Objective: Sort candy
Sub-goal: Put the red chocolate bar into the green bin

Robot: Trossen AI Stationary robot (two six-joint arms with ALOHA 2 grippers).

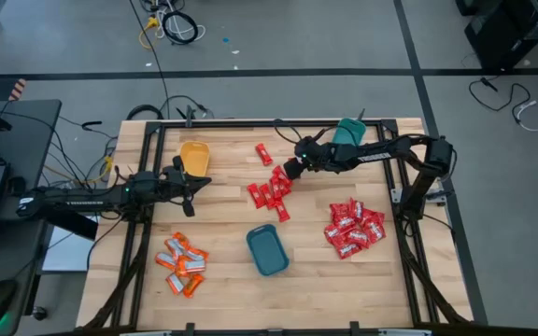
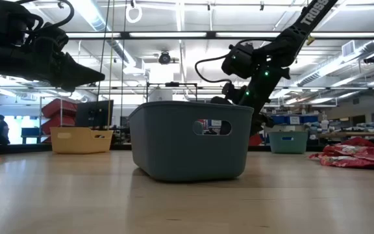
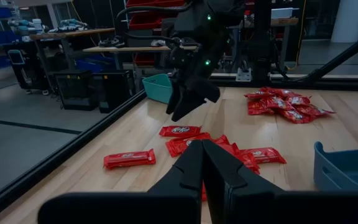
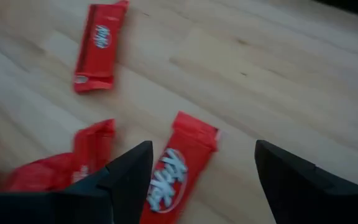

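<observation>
Right gripper (image 4: 197,180) open, hovering over a KitKat bar (image 4: 178,167) at the edge of the central red bar pile (image 1: 271,193) on the tabletop (image 1: 344,280). Left gripper (image 1: 197,183) closed, empty, near yellow bin (image 1: 194,155).

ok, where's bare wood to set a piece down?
Free: the strip between the orange-and-white pile and the teal bin, and the corner beyond the wide red packets. Crowded: the narrow red bars, where the right gripper hangs with fingers open.
</observation>
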